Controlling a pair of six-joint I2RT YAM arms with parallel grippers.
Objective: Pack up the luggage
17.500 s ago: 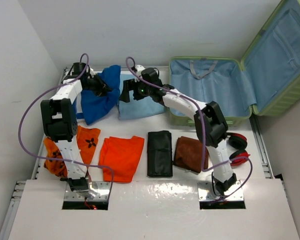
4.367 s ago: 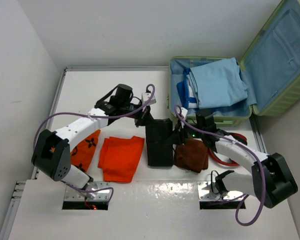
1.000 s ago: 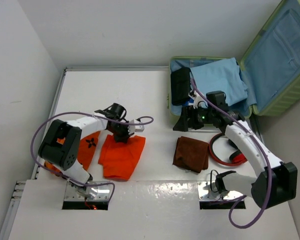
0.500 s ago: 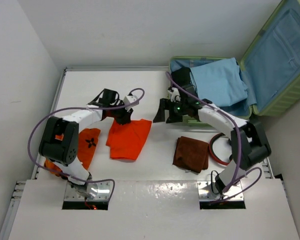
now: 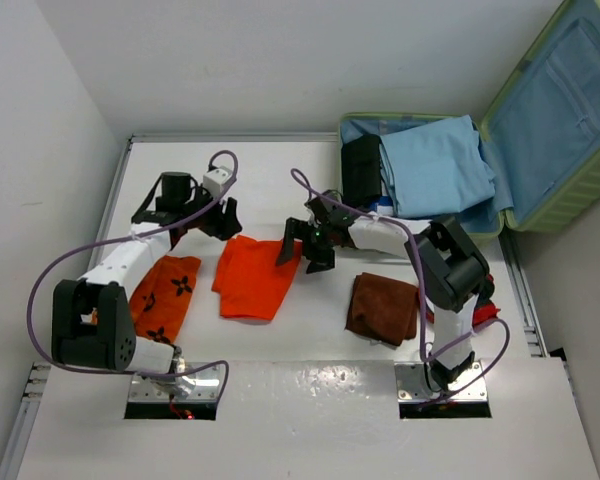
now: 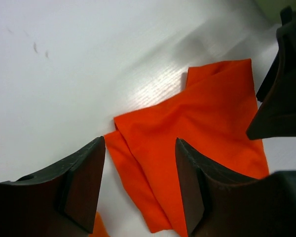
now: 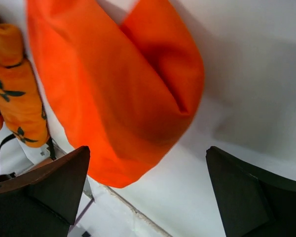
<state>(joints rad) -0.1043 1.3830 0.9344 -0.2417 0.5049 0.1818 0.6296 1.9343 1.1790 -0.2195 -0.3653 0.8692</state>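
The luggage point(image 5: 540, 215) lies open at the back right with its lid raised, holding a light-blue cloth point(image 5: 435, 165) and a black folded item point(image 5: 360, 170). A plain orange cloth point(image 5: 258, 275) lies flat mid-table. My left gripper point(image 5: 223, 218) hovers open over its back-left corner; in the left wrist view the orange cloth point(image 6: 202, 128) lies beneath the gripper point(image 6: 140, 187), not pinched. My right gripper point(image 5: 305, 245) stands open at the cloth's back-right corner. In the right wrist view the orange cloth point(image 7: 113, 89) bulges ahead of the wide-open gripper point(image 7: 148, 187).
An orange cloth with dark flower prints point(image 5: 165, 295) lies left of the plain one and also shows as the patterned cloth point(image 7: 15, 94). A brown folded cloth point(image 5: 383, 307) sits near the right arm's base. Red headphones point(image 5: 480, 315) are partly hidden behind that arm.
My left gripper dragged the orange cloth back and to the right, then let go and opened. My right arm swung from the luggage to the cloth's right corner.
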